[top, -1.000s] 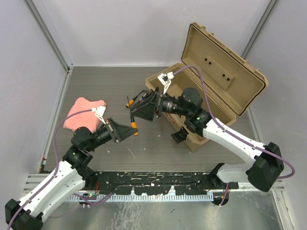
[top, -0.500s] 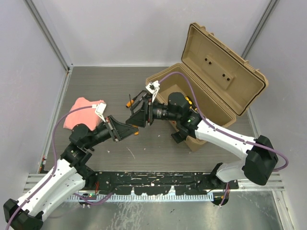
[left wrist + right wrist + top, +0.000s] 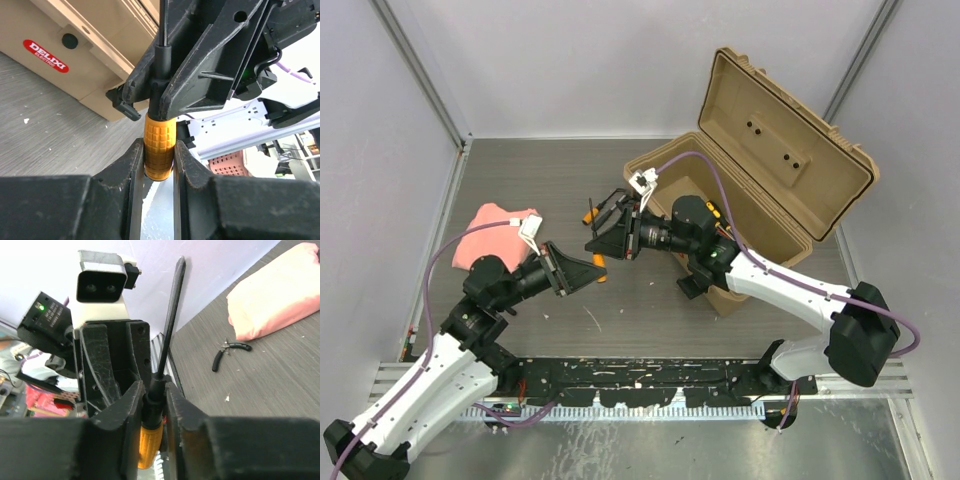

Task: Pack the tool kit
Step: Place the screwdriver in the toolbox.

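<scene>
Grey tabletop (image 3: 550, 180), screwdriver (image 3: 160, 145) handle in left jaws, neck in right jaws

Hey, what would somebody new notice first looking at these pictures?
Mid-table, both arms meet on one orange-handled screwdriver: the left tool clamps its orange handle while the right tool pinches the black neck beyond it. Behind, on the right, stands the big tan case with its lid thrown open, and a pink cloth lies at the left.
</scene>
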